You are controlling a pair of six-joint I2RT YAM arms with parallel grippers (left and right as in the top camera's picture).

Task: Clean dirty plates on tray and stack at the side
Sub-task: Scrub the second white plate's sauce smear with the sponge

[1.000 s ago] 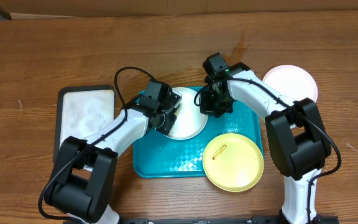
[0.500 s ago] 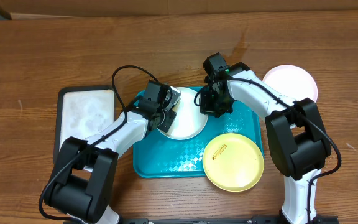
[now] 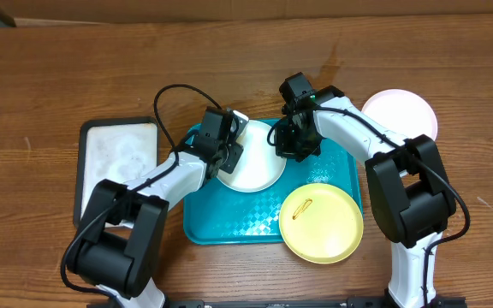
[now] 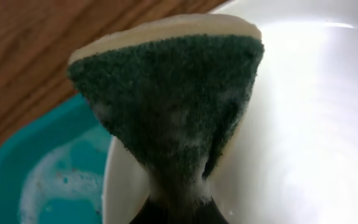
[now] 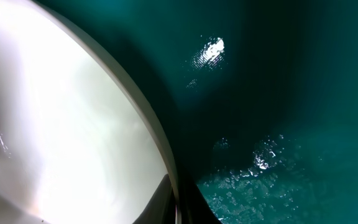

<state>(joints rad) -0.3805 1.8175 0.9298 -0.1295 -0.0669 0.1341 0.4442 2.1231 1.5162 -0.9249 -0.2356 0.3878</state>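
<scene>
1. Turquoise tray [image 3: 229, 227] holds the white plate [image 3: 259, 171] — its right rim apparently pinched by the right gripper [image 3: 291, 147].
2. Left gripper [image 3: 229, 151] squeezes a green scouring sponge [image 4: 173, 106] at the plate's left rim.
3. Yellow-green plate [image 3: 322, 222] overlaps the tray's corner.

Desk [image 3: 58, 77]: brown wood, grain running left to right, fills the overhead view.

Lying directly on it:
1. Black-rimmed tray [image 3: 81, 171], white surface, at left, long side running front to back.
2. Turquoise tray [image 3: 229, 224], centre, just beside item 1, left edge close to its right rim.
3. Pale pinkish-white plate [image 3: 400, 111], right, apart from item 2.
4. Yellow-green plate [image 3: 322, 224], over the near right corner of item 2, overhanging the wood; contact with the desk cannot be told.
</scene>
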